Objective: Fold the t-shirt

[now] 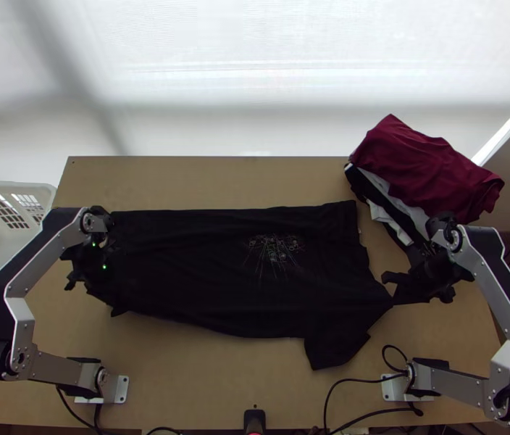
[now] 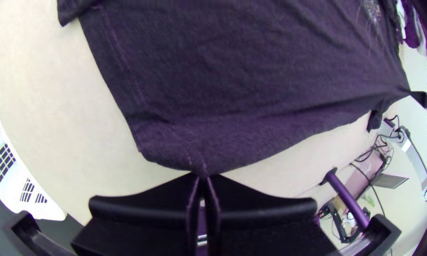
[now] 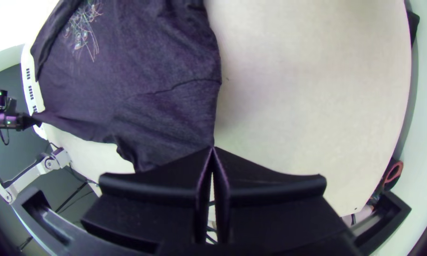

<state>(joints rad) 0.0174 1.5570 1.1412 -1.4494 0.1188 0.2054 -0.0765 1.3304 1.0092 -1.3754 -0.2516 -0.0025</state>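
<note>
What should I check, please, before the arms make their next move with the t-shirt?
1. Left claw shut on the t-shirt at a hem corner: ok.
2. Right claw shut on the cloth at the opposite end, near a sleeve: ok.
3. That sleeve tucked in: not ok, it juts towards the near edge of the table.
4. T-shirt apart from the clothes pile: ok, a strip of table shows between them.
5. Cloth smooth: not ok, creases run across it.
6. Whole edge between the claws lifted off the table: cannot tell.
</note>
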